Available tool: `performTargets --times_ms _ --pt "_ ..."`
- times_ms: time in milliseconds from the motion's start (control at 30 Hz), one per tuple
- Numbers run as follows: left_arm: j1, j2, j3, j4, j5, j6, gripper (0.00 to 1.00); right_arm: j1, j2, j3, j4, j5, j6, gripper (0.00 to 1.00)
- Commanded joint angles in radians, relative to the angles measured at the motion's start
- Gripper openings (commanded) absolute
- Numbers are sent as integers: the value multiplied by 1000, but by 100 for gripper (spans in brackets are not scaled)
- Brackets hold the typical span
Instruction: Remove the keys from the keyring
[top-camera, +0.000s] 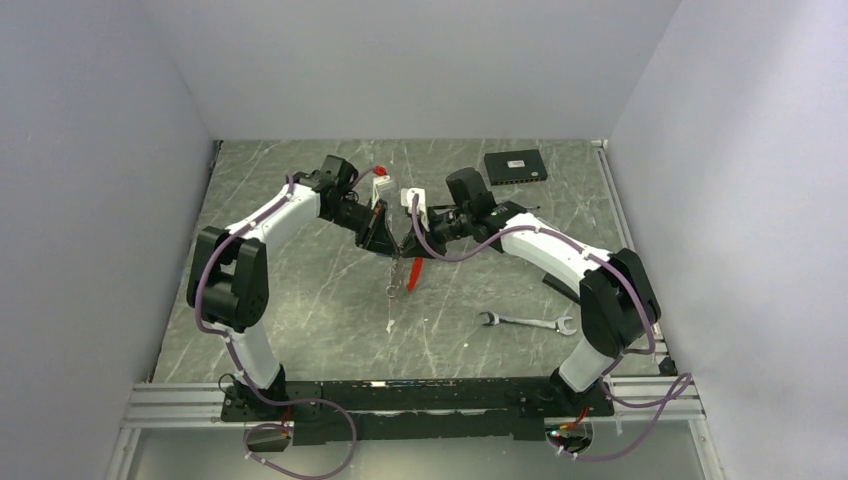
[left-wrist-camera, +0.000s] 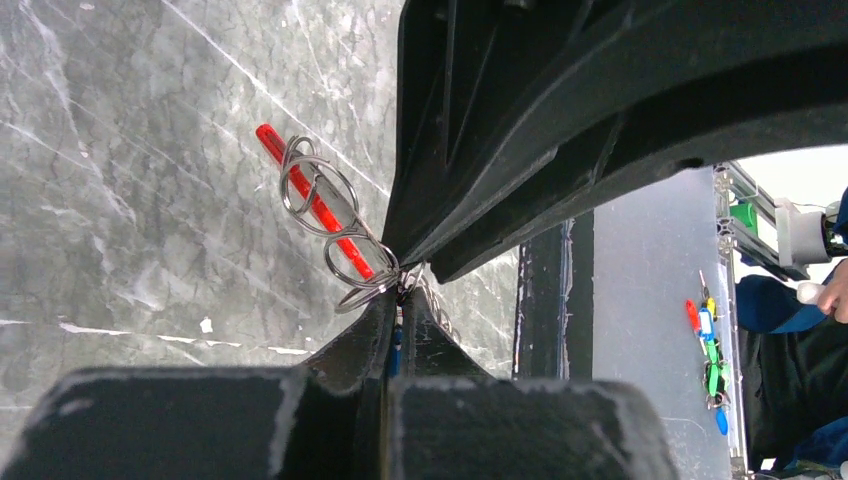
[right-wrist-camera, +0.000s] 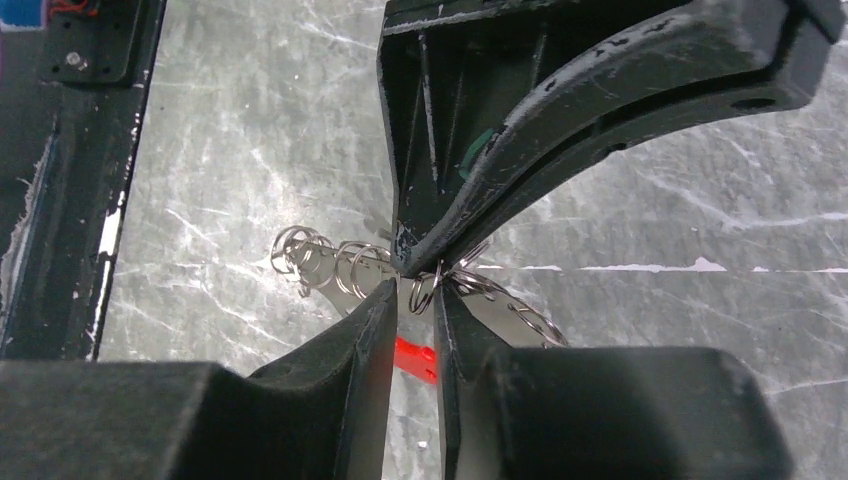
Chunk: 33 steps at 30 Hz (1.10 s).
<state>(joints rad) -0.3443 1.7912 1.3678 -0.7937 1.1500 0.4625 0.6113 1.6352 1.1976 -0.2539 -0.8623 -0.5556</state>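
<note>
Both claws meet in the air over the table (top-camera: 300, 330). The keyring (top-camera: 393, 288) hangs from them with its red tag (top-camera: 413, 272) pointing down. The left claw (left-wrist-camera: 392, 312) is squeezed tight on the ring, and a bit of blue, maybe the blue key (left-wrist-camera: 396, 350), sits between its fingers. The right claw (right-wrist-camera: 415, 295) has a thin gap with one small ring in it. I can't tell if it is pinching. If it bites the wrong loop or tugs too hard, the whole bunch could slip and drop. The left wrist view and the top view show a bit of blue. Only the top view shows the wrench (top-camera: 525, 322), lying well apart.
</note>
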Motion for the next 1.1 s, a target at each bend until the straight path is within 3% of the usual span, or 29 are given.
performTargets --times_ms 0,233,333,400,533,667,1067 --pt "-15 -6 58 -1 46 -7 0 33 14 26 -20 9 -68 22" --pt "-20 1 58 -2 31 -6 0 41 20 46 -41 20 -80 21" --pt "-21 8 71 -18 43 -4 0 44 27 55 -36 27 -75 0" --pt "-13 10 79 -33 44 2 3 38 21 47 -13 32 -60 0" --pt "49 -2 60 -6 97 -28 23 4 0 29 65 -10 22 0" --pt "84 -20 37 48 136 -52 30 -11 -1 24 120 -49 85 0" --pt "93 -163 -108 249 163 -47 28 -16 18 -25 221 -80 155 0"
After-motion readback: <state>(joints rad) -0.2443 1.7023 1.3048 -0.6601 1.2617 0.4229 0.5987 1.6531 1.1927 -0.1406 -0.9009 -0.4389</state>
